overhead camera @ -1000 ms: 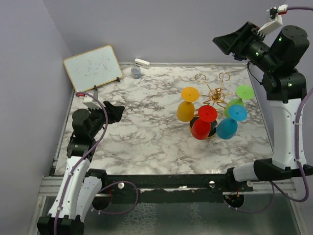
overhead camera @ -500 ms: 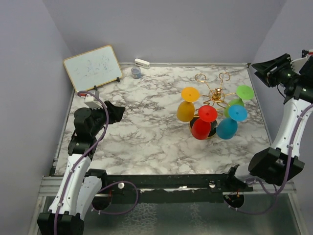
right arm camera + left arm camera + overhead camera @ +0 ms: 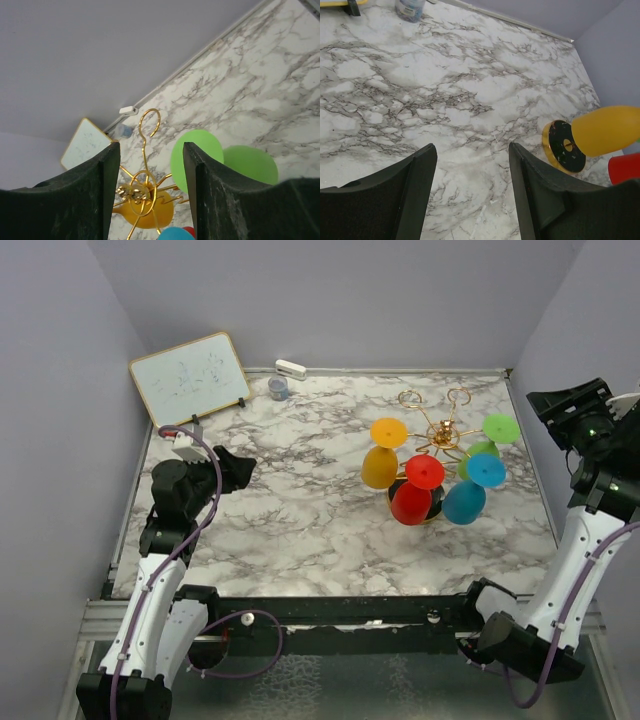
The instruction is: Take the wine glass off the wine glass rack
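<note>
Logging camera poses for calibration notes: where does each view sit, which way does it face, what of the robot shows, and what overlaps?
Top: fixed above and behind the robot, looking down on the table; left tool and right tool show.
Left wrist: low over the table's left, facing right toward the rack; own fingers at bottom.
Right wrist: raised at the right edge, looking down and left over the rack; own fingers at bottom.
Shared: yellow glass in all three.
</note>
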You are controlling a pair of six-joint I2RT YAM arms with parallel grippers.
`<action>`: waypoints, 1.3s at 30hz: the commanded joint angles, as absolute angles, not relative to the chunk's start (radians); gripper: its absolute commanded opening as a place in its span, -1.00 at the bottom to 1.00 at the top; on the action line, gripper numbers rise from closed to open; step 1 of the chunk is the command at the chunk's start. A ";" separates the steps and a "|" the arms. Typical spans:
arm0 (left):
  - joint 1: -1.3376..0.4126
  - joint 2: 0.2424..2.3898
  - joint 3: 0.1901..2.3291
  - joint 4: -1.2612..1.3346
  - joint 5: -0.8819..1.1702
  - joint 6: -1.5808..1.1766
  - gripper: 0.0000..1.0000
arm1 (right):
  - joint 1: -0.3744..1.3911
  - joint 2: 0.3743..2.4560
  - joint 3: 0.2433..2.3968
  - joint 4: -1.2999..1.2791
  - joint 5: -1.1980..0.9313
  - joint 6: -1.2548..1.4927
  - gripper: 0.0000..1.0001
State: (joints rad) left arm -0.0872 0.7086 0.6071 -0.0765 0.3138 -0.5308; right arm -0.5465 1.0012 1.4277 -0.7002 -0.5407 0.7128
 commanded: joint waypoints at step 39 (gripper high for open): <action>-0.094 0.886 0.598 -0.007 0.383 -0.615 0.19 | -0.562 0.985 1.141 -0.626 -0.634 0.689 -0.29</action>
State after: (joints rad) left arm -0.0891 0.8837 0.6033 -0.0372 0.3527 -0.6010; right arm -0.5575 1.0096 1.1481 -0.6575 -0.6155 0.6861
